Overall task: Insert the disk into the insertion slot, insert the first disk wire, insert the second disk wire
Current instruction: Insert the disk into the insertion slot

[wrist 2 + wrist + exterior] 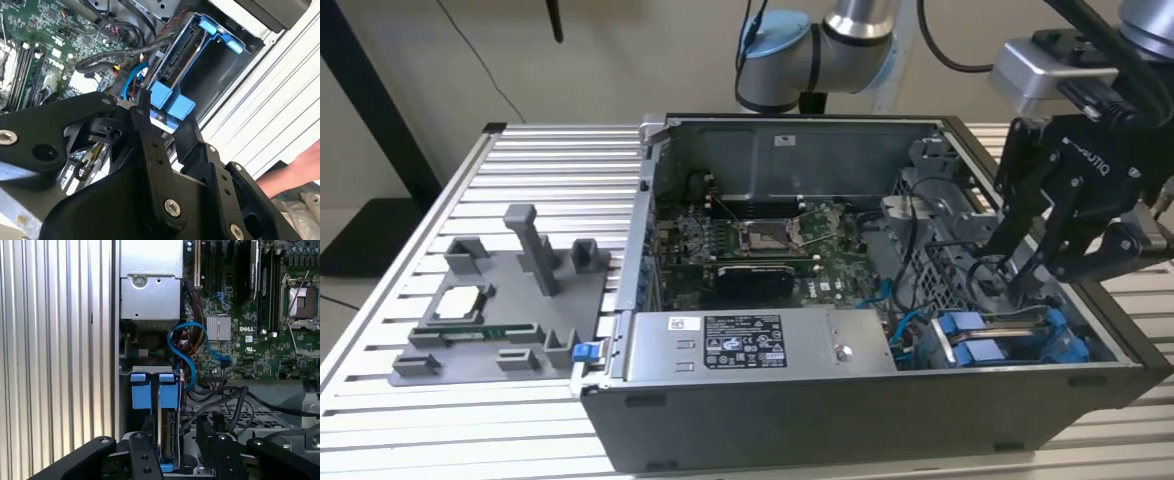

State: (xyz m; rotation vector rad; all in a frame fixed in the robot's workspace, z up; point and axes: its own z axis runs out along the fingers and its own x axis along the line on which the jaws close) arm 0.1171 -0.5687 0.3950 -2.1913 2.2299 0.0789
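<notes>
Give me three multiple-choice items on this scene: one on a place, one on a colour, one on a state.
1. The end effector hangs over: A the grey fixture; B the processor socket; C the disk, at the exterior view's right.
2. The disk's carrier is: A red; B blue; C yellow.
3. The computer case is: A open; B shut by a panel; C wrapped in cloth.
Key: 1 C, in the exterior view it stands above the drive corner of the case; 2 B, blue tabs show in both wrist views; 3 A, the motherboard lies bare.
</notes>
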